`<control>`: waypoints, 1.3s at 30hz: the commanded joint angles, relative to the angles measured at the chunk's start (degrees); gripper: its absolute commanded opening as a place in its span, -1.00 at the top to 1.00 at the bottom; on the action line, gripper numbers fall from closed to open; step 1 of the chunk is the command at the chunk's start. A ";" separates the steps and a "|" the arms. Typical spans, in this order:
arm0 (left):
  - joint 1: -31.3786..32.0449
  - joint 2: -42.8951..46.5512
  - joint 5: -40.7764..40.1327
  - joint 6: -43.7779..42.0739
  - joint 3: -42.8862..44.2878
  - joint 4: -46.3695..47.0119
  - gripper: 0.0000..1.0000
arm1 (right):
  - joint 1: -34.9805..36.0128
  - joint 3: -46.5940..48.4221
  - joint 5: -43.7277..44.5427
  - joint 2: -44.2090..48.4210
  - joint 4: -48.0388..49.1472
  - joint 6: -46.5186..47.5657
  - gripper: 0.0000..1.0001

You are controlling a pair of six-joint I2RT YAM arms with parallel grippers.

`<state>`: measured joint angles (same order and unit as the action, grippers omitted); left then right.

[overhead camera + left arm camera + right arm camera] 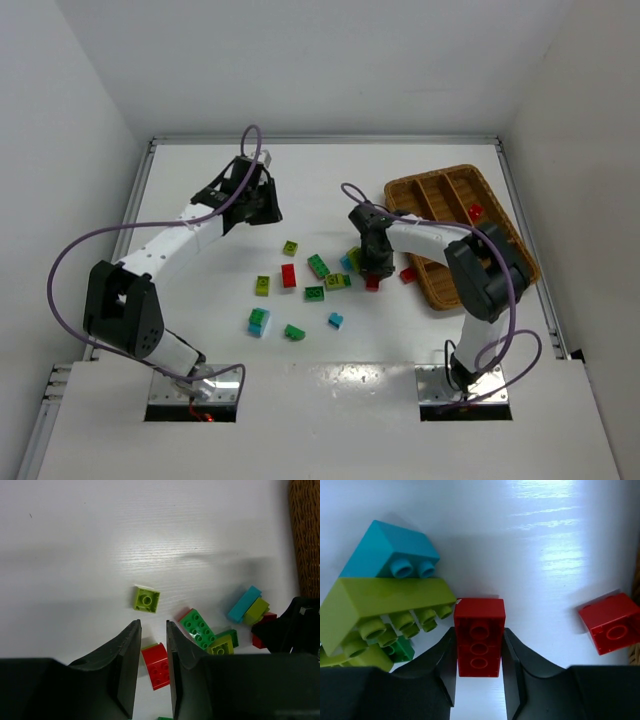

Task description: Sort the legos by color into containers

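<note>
- Left claw: hangs over the far left of the surface, well apart from the tray. Its fingers stand narrow, with a slim gap between them and nothing gripped.
- Left wrist view: a small yellow-green brick lies alone beyond the fingertips. A red brick shows on the surface below the gap. A dark green brick lies just beside it.
- Loose bricks: scattered mid-surface between the two arms, in red, dark green, yellow-green and cyan. All of these lie outside the tray.
- Cluster: a cyan brick and a long yellow-green brick lie touching, just left of the right claw.
- Right claw: lowered at the right edge of the scatter, holding the gripped brick, a red one. One finger bears on each long side. Whether this brick is clear of the surface cannot be told.
- Spare red brick: lies on the surface right of the claw, just beside the tray's near edge.
- Tray: brown wicker with dividers, set at an angle on the far right of the surface. One sorted red brick lies in a compartment on its right side.
</note>
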<state>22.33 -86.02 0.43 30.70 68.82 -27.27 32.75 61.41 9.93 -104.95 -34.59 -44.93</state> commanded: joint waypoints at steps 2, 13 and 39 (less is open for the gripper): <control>-0.88 2.43 -0.87 0.42 -0.26 0.03 0.34 | -0.49 0.64 4.28 3.33 -1.61 -0.86 0.72; -0.88 1.38 -0.87 -0.11 1.32 0.02 0.34 | -30.89 12.41 13.80 11.53 -4.79 -0.34 0.72; -0.88 0.32 0.19 -0.11 2.37 -0.51 0.32 | -21.27 5.06 13.98 18.54 -5.04 -4.55 -0.29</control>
<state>22.13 -86.56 0.62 30.65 68.90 -27.92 3.42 71.61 22.79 -91.33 -37.15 -47.55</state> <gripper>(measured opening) 0.339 0.646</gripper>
